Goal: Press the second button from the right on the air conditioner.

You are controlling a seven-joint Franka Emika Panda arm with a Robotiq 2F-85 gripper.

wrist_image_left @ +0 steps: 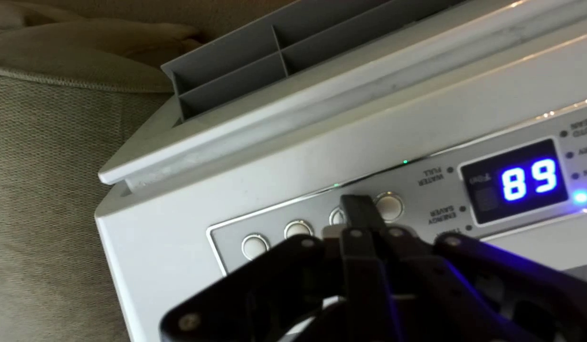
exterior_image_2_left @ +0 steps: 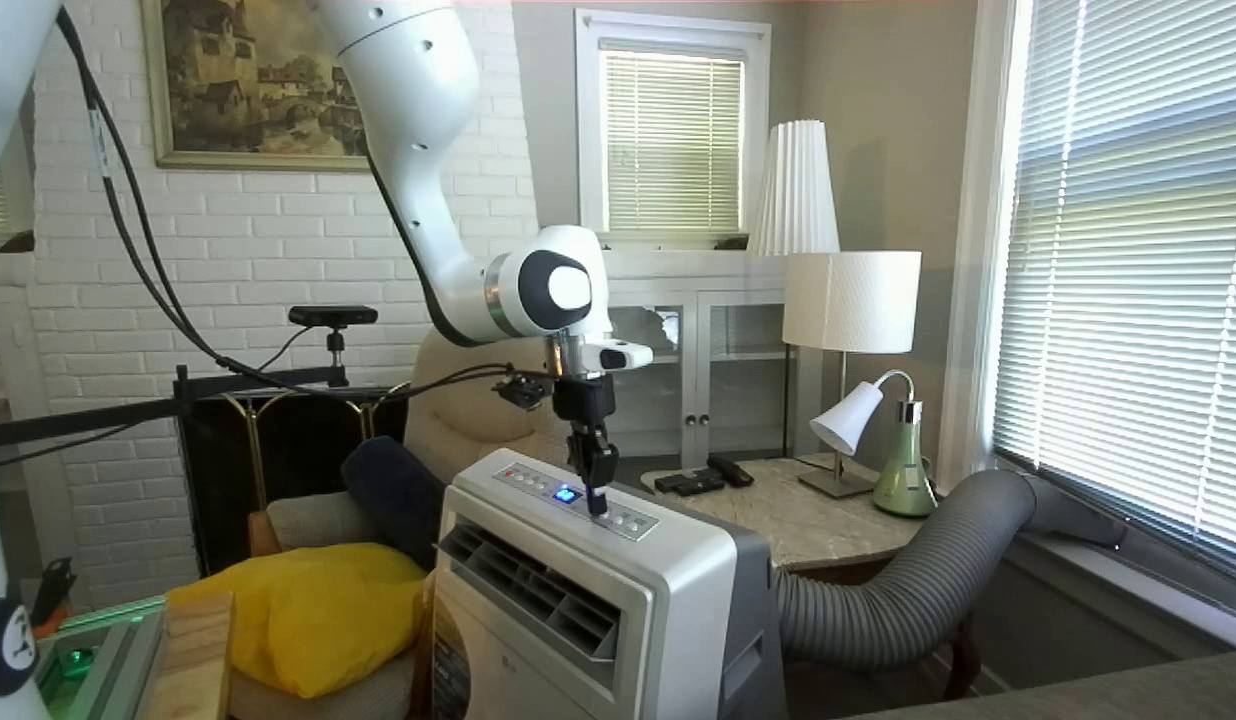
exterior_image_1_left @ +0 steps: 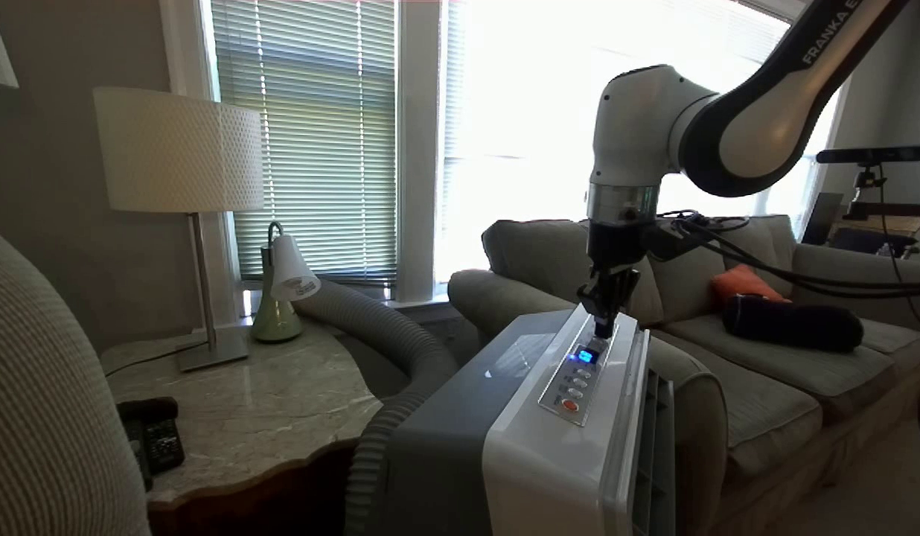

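At the left of an exterior view, a yellow cushion (exterior_image_2_left: 313, 615) is seen. In the middle, the air conditioner (exterior_image_2_left: 693, 560) is stood upright, its front white and its back grey. On its top, a blue-lit display (exterior_image_2_left: 566, 494) is set into a control strip (exterior_image_2_left: 635, 523), and just to the right of this display the tool (exterior_image_2_left: 598, 503) is held pointing down at the strip, its fingers (exterior_image_2_left: 600, 468) pressed together. In the wrist view, a button (wrist_image_left: 337, 217) is partly covered by the fingertips (wrist_image_left: 360, 211); whether it is touched cannot be told. Farther right, dark handheld devices (exterior_image_2_left: 698, 484) are laid on a stone-topped table (exterior_image_2_left: 798, 525), where a lamp with a white drum shade (exterior_image_2_left: 851, 305) and a green lamp (exterior_image_2_left: 903, 475) are placed. From behind the air conditioner, a grey hose (exterior_image_2_left: 893, 612) is led toward the window blinds (exterior_image_2_left: 1128, 280).
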